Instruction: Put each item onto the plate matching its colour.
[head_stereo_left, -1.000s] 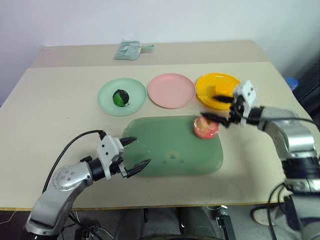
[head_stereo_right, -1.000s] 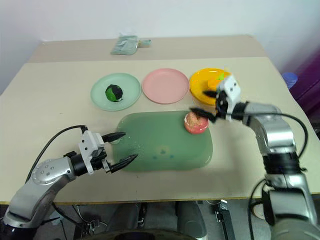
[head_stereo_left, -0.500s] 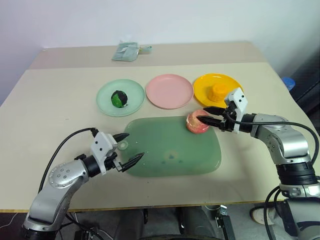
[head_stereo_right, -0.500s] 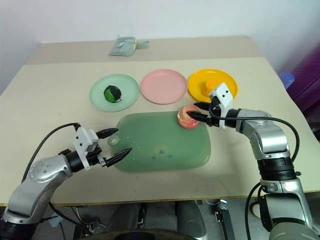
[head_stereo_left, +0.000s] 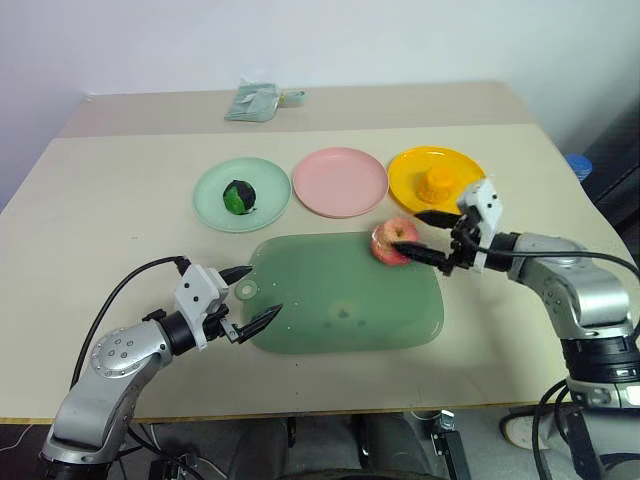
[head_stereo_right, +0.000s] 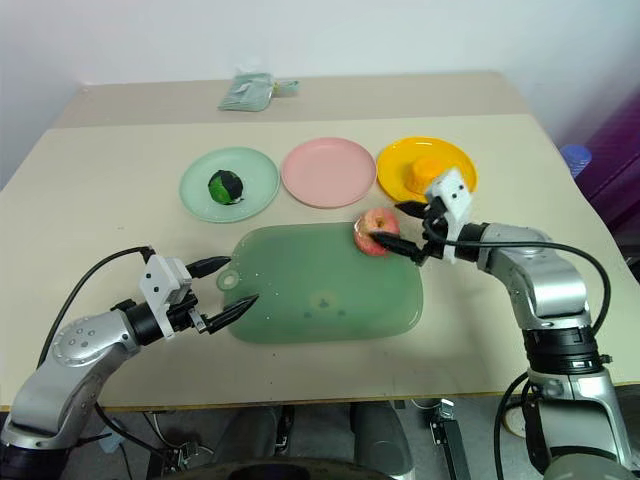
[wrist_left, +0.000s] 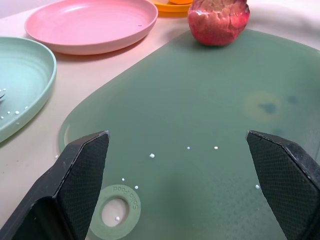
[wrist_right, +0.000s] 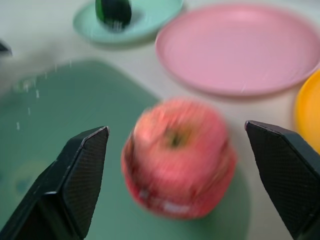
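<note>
The pink-red apple (head_stereo_left: 393, 241) sits on the far right corner of the green cutting mat (head_stereo_left: 340, 300), just short of the empty pink plate (head_stereo_left: 340, 181) it belongs on. The right gripper (head_stereo_left: 432, 238) has its fingers spread on either side of the apple, apparently lined up to grasp it. The left gripper (head_stereo_left: 250, 297), also spread, hovers over the mat's near left corner, holding nothing.

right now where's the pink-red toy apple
The pink-red toy apple sits on the far right corner of the green cutting mat, just before the pink plate, with the open right gripper around it.
</note>
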